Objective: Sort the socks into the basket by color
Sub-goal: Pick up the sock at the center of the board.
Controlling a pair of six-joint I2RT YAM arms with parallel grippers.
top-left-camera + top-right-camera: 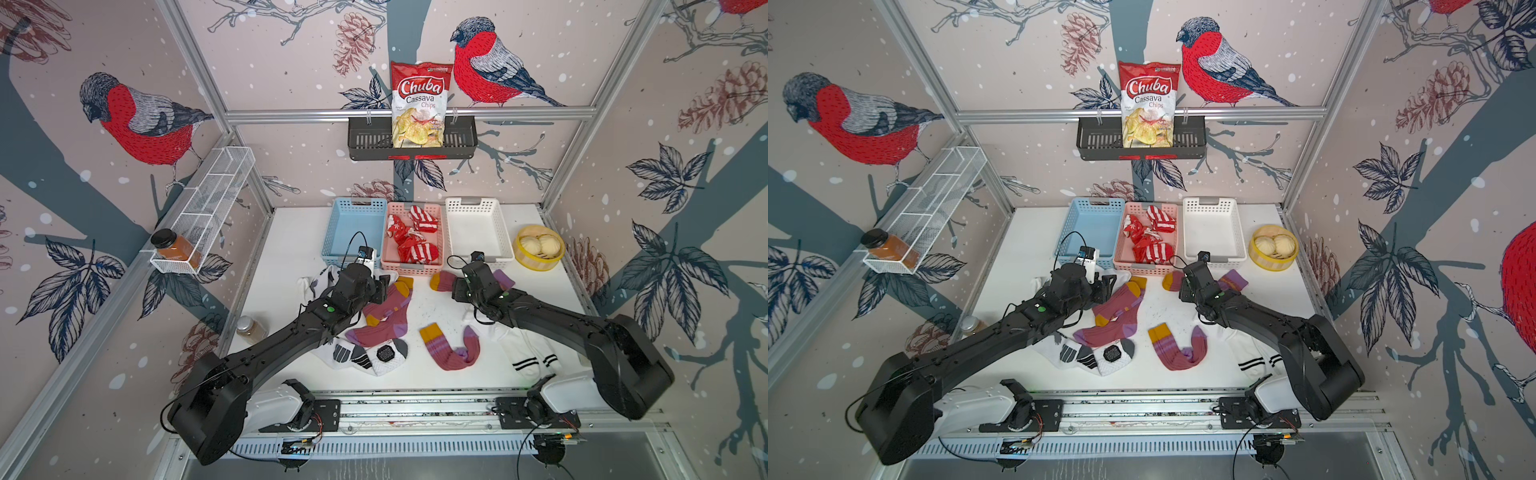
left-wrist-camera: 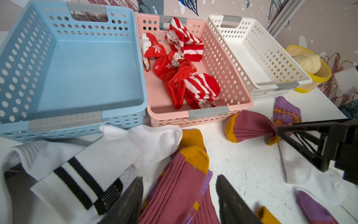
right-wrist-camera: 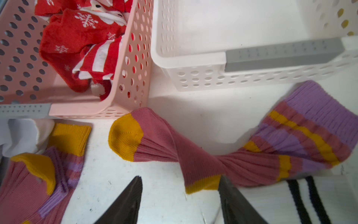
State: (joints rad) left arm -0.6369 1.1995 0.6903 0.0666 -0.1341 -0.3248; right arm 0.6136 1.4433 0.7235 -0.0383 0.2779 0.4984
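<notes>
Hovering with both claws spread: my left gripper straddles a maroon sock near the blue basket, my right gripper meets a twisted maroon sock before the white basket; red socks lie in the pink basket

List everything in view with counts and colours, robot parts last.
blue basket: 1, blue, table's back, no socks
pink basket: 1, pink, middle of row
white basket: 1, white, beside pink, no socks
red-and-white socks: about 4, in pink basket
maroon socks: 4 seen, mustard cuffs, loose on table
white socks: several, black stripes or grey patches, on table
bowl: 1, yellow, beside white basket
buns: 2, pale, in bowl
chips bag: 1, red-white, in wall basket
wall basket: 1, black, back wall
wire rack: 1, white, side wall
amber jar: 1, black lid, in rack
second jar: 1, clear, table edge
left gripper: 1, black, open over maroon socks
right gripper: 1, black, open, at a maroon sock
</notes>
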